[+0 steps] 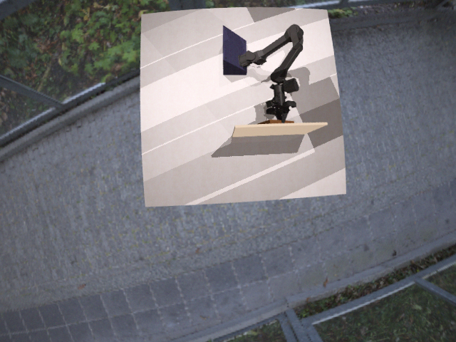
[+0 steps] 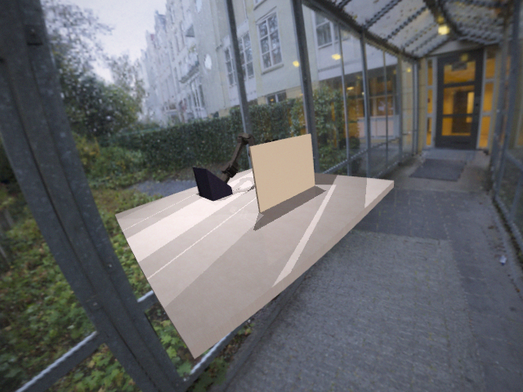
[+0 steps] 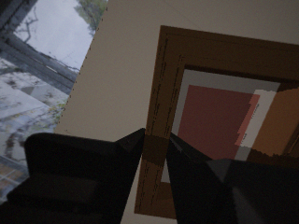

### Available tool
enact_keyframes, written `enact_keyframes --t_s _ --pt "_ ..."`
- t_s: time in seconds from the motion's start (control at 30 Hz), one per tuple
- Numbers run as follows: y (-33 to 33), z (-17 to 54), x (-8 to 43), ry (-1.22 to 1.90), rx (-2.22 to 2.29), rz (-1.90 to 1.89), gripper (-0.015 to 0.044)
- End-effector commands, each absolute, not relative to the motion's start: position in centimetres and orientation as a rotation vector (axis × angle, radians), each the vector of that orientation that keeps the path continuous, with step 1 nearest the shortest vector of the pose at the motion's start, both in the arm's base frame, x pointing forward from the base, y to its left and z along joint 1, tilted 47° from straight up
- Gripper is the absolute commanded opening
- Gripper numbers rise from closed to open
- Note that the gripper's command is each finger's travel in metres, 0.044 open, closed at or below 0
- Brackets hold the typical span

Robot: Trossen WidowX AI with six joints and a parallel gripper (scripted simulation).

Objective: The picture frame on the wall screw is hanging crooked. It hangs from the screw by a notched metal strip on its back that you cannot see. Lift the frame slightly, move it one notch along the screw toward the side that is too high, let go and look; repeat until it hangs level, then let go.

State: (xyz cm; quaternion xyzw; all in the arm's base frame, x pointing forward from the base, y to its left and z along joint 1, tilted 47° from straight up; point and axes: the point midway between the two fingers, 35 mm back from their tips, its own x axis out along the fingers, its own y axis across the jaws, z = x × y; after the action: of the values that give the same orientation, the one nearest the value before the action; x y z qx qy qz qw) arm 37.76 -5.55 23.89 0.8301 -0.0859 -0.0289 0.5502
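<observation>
Now your claw [image 1: 283,119] [image 3: 155,134] is pinching one side bar of the brown picture frame [image 1: 280,121] [image 3: 154,163]. The frame is up against the tan wall board [image 1: 272,130] [image 2: 283,172] [image 3: 126,70], on the side facing your arm [image 1: 274,45] [image 2: 236,158]. You can see a red patch [image 3: 212,119] in the picture. The board stands up on the table [image 1: 177,165] [image 2: 211,269], nearer its right edge than its left edge as you look from the top. Your dark blue block [image 1: 233,51] [image 2: 211,185] sits near the far edge.
</observation>
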Motion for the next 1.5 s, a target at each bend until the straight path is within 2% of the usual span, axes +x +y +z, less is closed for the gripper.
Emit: enact_keyframes --t_s 0.0,1.47 --pt "-5.83 23.94 37.71 -0.211 1.963 -0.068 0.0" --pt "-5.61 23.45 37.78 -0.205 1.964 -0.065 0.0"
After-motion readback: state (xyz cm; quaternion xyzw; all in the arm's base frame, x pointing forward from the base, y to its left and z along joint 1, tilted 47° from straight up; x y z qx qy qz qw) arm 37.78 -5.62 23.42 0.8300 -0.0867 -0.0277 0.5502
